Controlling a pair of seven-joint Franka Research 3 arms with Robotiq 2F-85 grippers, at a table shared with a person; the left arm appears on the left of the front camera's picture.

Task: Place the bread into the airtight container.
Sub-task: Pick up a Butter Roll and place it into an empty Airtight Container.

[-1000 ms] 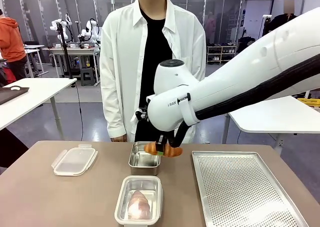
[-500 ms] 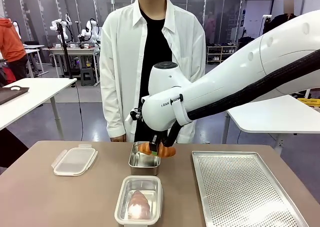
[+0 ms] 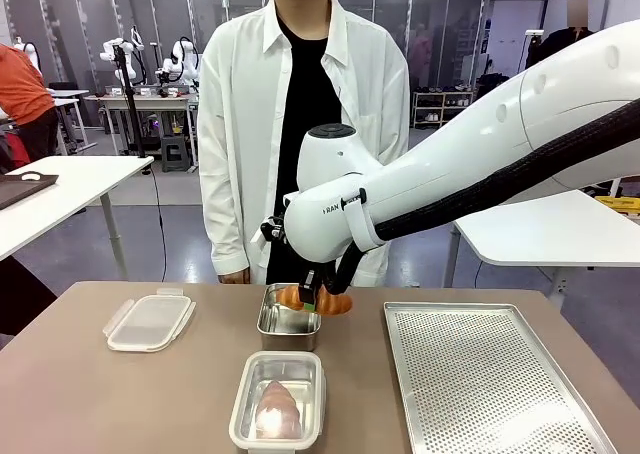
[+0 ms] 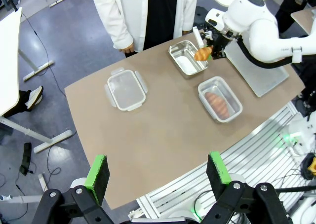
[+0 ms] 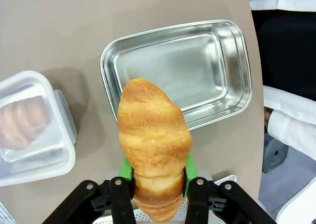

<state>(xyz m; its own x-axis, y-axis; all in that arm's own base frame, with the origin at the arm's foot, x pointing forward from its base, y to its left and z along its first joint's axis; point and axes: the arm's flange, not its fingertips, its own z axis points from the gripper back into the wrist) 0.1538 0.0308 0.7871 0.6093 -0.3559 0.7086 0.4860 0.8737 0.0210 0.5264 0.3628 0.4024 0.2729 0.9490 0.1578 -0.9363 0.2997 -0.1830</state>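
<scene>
writing: small dark lettering sits on the right arm's white wrist housing in the front view, too small to read whole; no print on the containers.
change: a second ago the right gripper (image 3: 320,296) and its load hung a little further toward picture right; now they are over the right rim of the steel pan (image 3: 288,329). since half a second ago almost nothing has moved.
bread (image 5: 154,135): a golden-brown croissant with ridged, glossy layers, paler in the creases, its long axis running up from between the fingers.
bread's place: in the air, off the table (image 3: 100,404), above the steel pan's rim, and beyond the airtight container (image 3: 240,414).
right gripper: green pads pressed on both sides of the croissant's lower half, clamped on it.
left gripper (image 4: 157,174): fingers spread wide with nothing between them, high above the table's near edge.
airtight container: closed with a translucent lid, with another bread (image 3: 278,409) lying inside.
other lid (image 3: 150,322): flat on the table at the left, well apart from the container.
perforated tray (image 3: 490,374): on the table at the right.
person (image 3: 300,124): stands at the far side in a white shirt over black.
</scene>
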